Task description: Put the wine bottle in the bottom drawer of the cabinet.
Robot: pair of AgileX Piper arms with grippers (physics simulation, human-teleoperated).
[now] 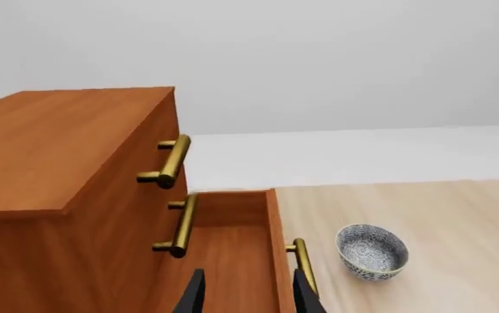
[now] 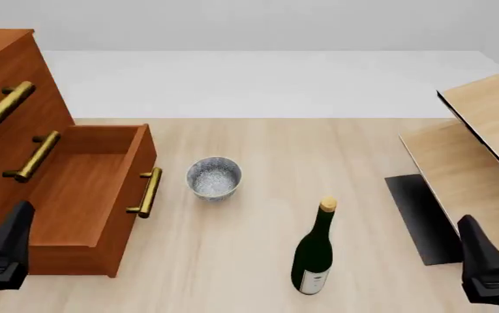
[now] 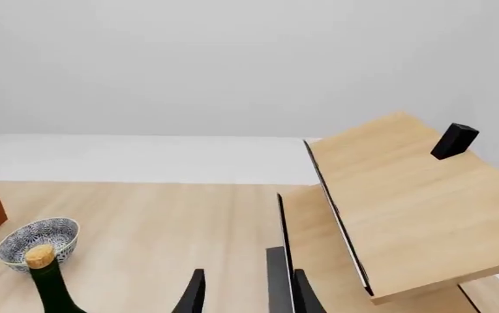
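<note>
Black fingertips of the left tool (image 1: 247,293), spread apart with nothing between them, sit at the edge of the left wrist view, hanging over the bottom drawer (image 1: 231,261). That drawer stands pulled out of the cabinet (image 1: 66,189), with a brass handle on its front. Beyond the drawer front, a grey speckled bowl (image 1: 371,251) rests on the pale wood counter (image 1: 441,222).

From the front view, the wine bottle (image 2: 314,251) stands upright on the counter, well apart from the open bottom drawer and nearer the camera than the bowl, which sits just beside the drawer's handle. Pale wood panels (image 2: 475,150) lie on the far side of the bottle from the cabinet. Only part of each tool shows at the lower corners.

From the right wrist view, the right tool (image 3: 247,293) hangs spread and empty near those panels. The bottle's cork and neck rise in front of the bowl.
</note>
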